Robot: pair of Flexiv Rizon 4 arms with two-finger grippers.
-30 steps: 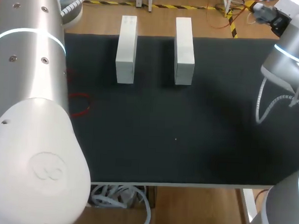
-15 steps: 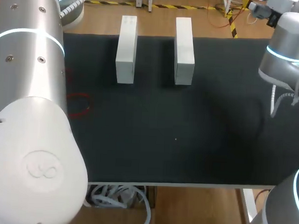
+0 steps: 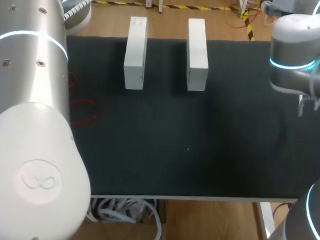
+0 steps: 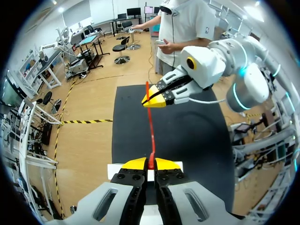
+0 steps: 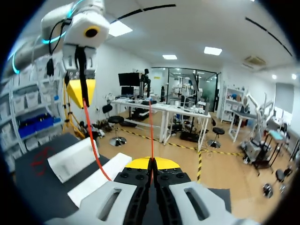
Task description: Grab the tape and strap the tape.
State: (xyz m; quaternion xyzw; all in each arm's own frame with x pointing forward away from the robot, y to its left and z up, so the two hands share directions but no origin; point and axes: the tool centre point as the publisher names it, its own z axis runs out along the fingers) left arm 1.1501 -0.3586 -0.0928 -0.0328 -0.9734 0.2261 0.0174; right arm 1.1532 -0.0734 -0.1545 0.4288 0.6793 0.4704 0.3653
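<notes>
Pinching one red tape [image 4: 151, 124] from both ends: left fingers [image 4: 136, 164] and right fingers [image 5: 137, 163] clamped tight; black counter [image 3: 175, 142], two white blocks [image 3: 135, 55] beneath them.

"What kind of place am I working in?"

"A robot lab, I think. My left arm [image 3: 28, 93] and my right arm [image 3: 293, 56] are big silver robot arms with glowing blue rings."

"What else shows it?"

"My left pincer [image 4: 150, 164] and right pincer [image 4: 152, 101] have yellow tips. The bench [image 3: 201, 153] has a black mat with two plain white blocks [image 3: 135, 55] on it."
</notes>
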